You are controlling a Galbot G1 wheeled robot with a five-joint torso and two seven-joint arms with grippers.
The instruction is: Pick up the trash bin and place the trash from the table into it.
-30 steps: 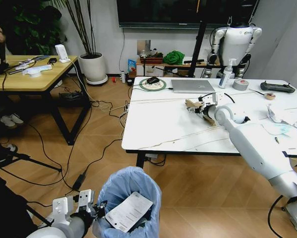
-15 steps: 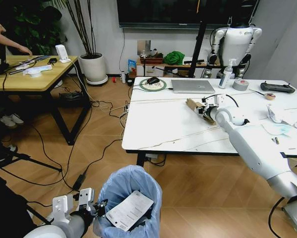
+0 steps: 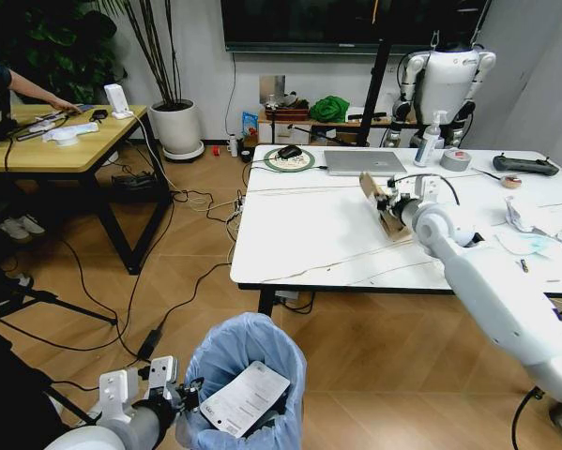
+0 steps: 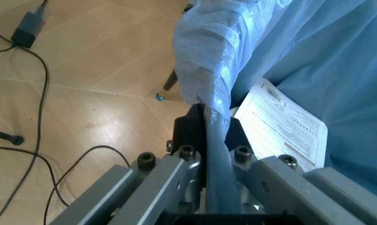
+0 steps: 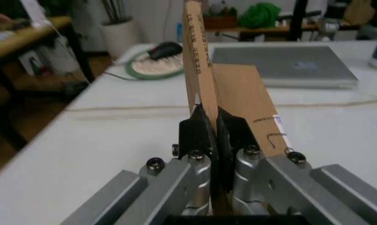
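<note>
Your right gripper (image 5: 212,123) is clenched on the torn brown cardboard box (image 3: 382,207), a flattened piece with one flap standing upright above the fingers, over the table (image 3: 309,239). Compared with a second ago, the cardboard is raised and tipped more upright, and the gripper has risen with it. Your left gripper (image 4: 206,129) pinches the rim of the trash bin (image 3: 248,356), low beside the table; its crinkled light-blue liner already holds a printed white paper (image 3: 243,400) just inside the fingers.
</note>
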